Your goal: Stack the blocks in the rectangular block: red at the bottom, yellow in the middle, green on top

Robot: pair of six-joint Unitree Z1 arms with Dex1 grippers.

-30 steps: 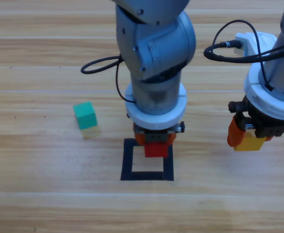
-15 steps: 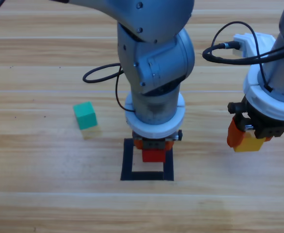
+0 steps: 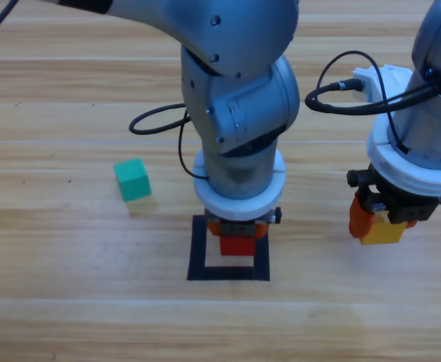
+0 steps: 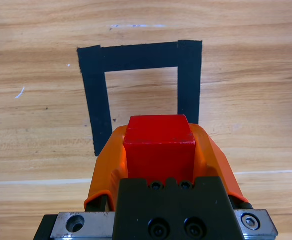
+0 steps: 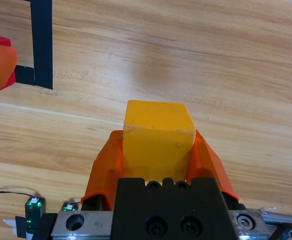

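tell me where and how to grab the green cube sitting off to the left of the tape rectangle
Take the green cube by two opposite side faces, coming straight down from above. It rests flat on the wooden table, turned a little askew to the planks, so the gripper should probably be rotated to match its faces. Nothing stands beside it, so either pair of sides looks reachable.

We have two smooth grey arms with rounded joint housings. A small round screw sits on the left arm's (image 3: 239, 98) shoulder casing. Thin black cables loop beside each arm. Each gripper has two glossy orange jaws around a black body fixed with dark hex screws, on a silver metal plate. Tiny green lights glow near the right gripper (image 5: 158, 145).
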